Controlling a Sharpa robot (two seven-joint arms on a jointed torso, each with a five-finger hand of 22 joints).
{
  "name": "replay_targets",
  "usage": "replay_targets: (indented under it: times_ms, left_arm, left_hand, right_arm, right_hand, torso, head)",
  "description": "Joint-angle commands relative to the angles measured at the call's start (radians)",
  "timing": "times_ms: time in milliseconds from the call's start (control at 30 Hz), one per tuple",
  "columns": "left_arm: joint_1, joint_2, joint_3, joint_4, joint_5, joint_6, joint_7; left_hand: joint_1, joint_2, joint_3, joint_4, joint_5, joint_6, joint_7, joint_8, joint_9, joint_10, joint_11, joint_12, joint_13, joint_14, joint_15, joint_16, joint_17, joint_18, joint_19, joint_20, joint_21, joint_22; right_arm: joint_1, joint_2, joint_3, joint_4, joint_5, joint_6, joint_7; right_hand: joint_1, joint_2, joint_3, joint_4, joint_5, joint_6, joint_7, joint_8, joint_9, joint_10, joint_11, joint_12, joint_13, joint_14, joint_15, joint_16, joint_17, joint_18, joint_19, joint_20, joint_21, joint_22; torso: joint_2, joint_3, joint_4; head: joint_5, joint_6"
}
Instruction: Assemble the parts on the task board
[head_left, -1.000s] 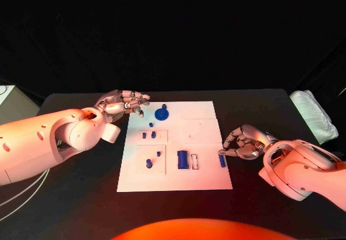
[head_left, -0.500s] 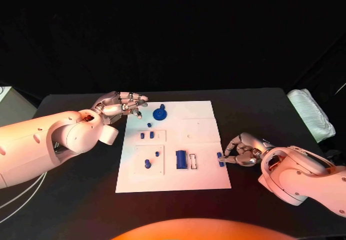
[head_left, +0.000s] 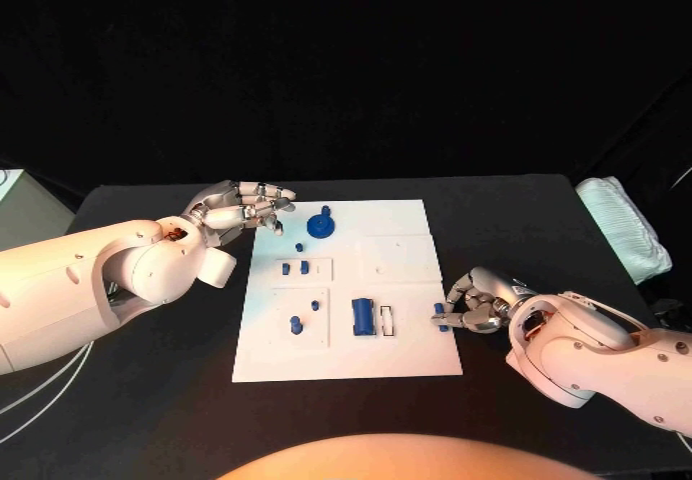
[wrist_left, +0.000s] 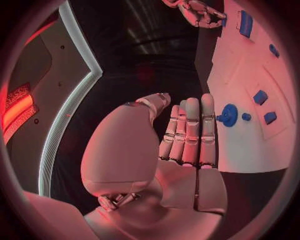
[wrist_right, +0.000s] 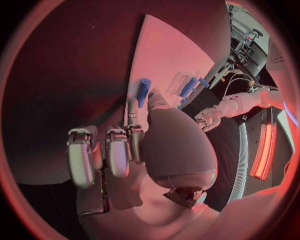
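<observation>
Nearest: white task board (head_left: 346, 355) flat on the black table (head_left: 144, 370), near edge bare. Further in, near left inset panel with two small blue parts (head_left: 296, 323), one behind the other. Beside that, larger blue block (head_left: 364, 317) standing in the board, narrow white rectangular slot (head_left: 387, 320) just right of it.

Right hand (head_left: 473, 305) at the board's right edge, level with the block, fingers curled in. Fingertips touching a small blue peg (head_left: 441, 314) at that edge. From the right wrist camera, blue peg (wrist_right: 143, 90) lying along the board edge against the index fingertip, thumb bulking close beside it; other fingers (wrist_right: 81, 155) bunched together, off the peg. Pinched or merely pressed: cannot tell.

Mid board: second inset panel with two small blue pegs (head_left: 296, 267) side by side. Small blue knob (head_left: 300, 248) just beyond it. Right half of the board here shows faint outlined panels.

Far end: blue round disc (head_left: 323, 228) with a raised hub, near the far left corner. Left hand (head_left: 242, 209) just left of it, over the table by the board's far left corner, apart from the disc. From the left wrist camera, fingers (wrist_left: 190, 130) straight and pressed together side by side, thumb alongside, holding nothing; blue disc (wrist_left: 229, 115) just past the fingertips.
</observation>
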Motion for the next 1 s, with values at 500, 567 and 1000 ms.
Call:
replay_targets:
  times_ms: [500,567,1000]
  left_arm:
    - [0.000,-0.003,0.001,0.005,0.005,0.015,0.009]
    - [0.000,-0.003,0.001,0.005,0.005,0.015,0.009]
    - [0.000,-0.002,0.001,0.005,0.001,0.022,-0.001]
  left_hand:
    - [-0.004,0.008,0.000,0.006,0.004,-0.010,0.000,0.004,-0.001,-0.006,-0.002,-0.003,-0.001,-0.004,0.003,-0.006,-0.001,0.014,0.008,0.001,-0.006,-0.002]
    - [-0.004,0.008,0.000,0.006,0.004,-0.010,0.000,0.004,-0.001,-0.006,-0.002,-0.003,-0.001,-0.004,0.003,-0.006,-0.001,0.014,0.008,0.001,-0.006,-0.002]
    - [-0.001,0.012,0.001,0.007,0.006,-0.012,0.000,0.005,-0.002,-0.007,-0.001,-0.003,-0.003,-0.005,0.003,-0.006,-0.001,0.014,0.010,0.001,-0.009,-0.004]
  right_arm:
    - [-0.022,0.040,-0.003,-0.023,-0.213,0.136,-0.095]
    - [-0.022,0.042,-0.003,-0.022,-0.222,0.139,-0.099]
    - [-0.013,0.041,-0.002,0.020,-0.142,0.068,-0.091]
  right_hand:
    - [0.153,-0.039,0.110,-0.032,0.004,0.015,0.002,-0.038,-0.034,0.043,0.001,-0.012,0.183,0.104,0.003,0.006,0.263,-0.007,0.108,0.003,0.006,0.263]
    - [0.156,-0.042,0.114,-0.033,0.004,0.017,0.002,-0.038,-0.035,0.043,0.001,-0.012,0.183,0.104,0.003,0.006,0.263,-0.007,0.108,0.003,0.006,0.263]
    - [0.150,-0.034,0.141,-0.021,0.004,0.030,0.000,-0.042,-0.040,0.048,0.000,-0.004,0.188,0.104,0.003,0.006,0.263,-0.007,0.108,0.003,0.006,0.263]
  torso:
    - [-0.002,-0.0001,-0.0014]
    - [-0.002,0.0001,-0.0012]
    - [-0.001,-0.0011,-0.0020]
  head:
    - [0.002,-0.006]
    - [0.003,-0.005]
    - [0.004,-0.002]
